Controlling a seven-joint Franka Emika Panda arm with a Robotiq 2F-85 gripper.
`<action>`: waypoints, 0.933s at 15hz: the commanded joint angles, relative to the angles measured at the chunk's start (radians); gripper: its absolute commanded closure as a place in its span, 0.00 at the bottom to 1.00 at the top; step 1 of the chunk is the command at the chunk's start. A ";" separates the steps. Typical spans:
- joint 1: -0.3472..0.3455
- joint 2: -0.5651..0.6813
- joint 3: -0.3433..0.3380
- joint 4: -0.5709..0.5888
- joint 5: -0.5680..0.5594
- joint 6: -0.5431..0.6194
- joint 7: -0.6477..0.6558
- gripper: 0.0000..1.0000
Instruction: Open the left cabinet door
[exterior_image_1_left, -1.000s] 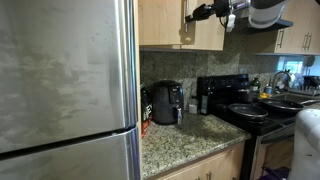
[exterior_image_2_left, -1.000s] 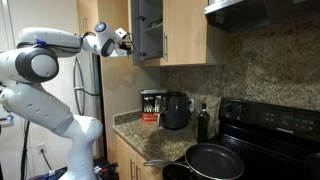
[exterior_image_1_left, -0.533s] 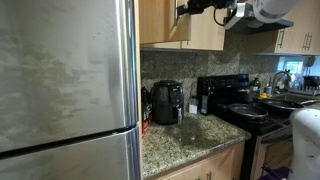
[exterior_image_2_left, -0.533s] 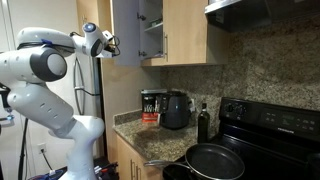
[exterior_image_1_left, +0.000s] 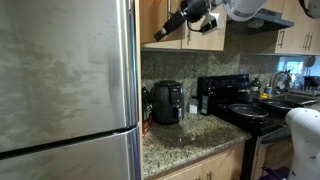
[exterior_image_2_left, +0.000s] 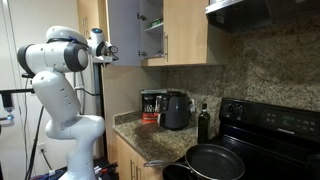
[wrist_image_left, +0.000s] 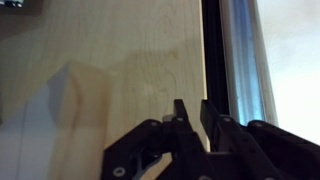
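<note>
The left cabinet door (exterior_image_2_left: 125, 30) stands swung wide open, its grey inner face showing beside the open shelves (exterior_image_2_left: 152, 30). In an exterior view it shows as a tan panel (exterior_image_1_left: 150, 15) next to the fridge. My gripper (exterior_image_2_left: 104, 52) is at the door's free edge, also seen in an exterior view (exterior_image_1_left: 160, 34). In the wrist view the fingers (wrist_image_left: 192, 108) are almost together over the tan wood (wrist_image_left: 100, 60), with nothing between them. A silver vertical strip (wrist_image_left: 245, 60) runs just right of them. The twin door (exterior_image_2_left: 185, 30) is closed.
A steel fridge (exterior_image_1_left: 65, 90) stands close to the open door. On the granite counter (exterior_image_1_left: 190, 140) sit a black appliance (exterior_image_2_left: 175, 110) and a bottle (exterior_image_2_left: 203, 122). A black stove (exterior_image_1_left: 245, 105) with a pan (exterior_image_2_left: 215, 160) and a range hood (exterior_image_2_left: 250, 10) are further along.
The door has swung from partly open to wide open. My gripper moved with its free edge, away from the cabinet and towards the fridge.
</note>
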 joint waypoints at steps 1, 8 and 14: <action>0.016 -0.082 -0.069 0.058 -0.154 -0.275 -0.021 0.47; -0.217 -0.168 0.044 0.358 -0.301 -0.850 -0.168 0.01; -0.400 -0.205 0.009 0.476 -0.381 -0.855 -0.258 0.00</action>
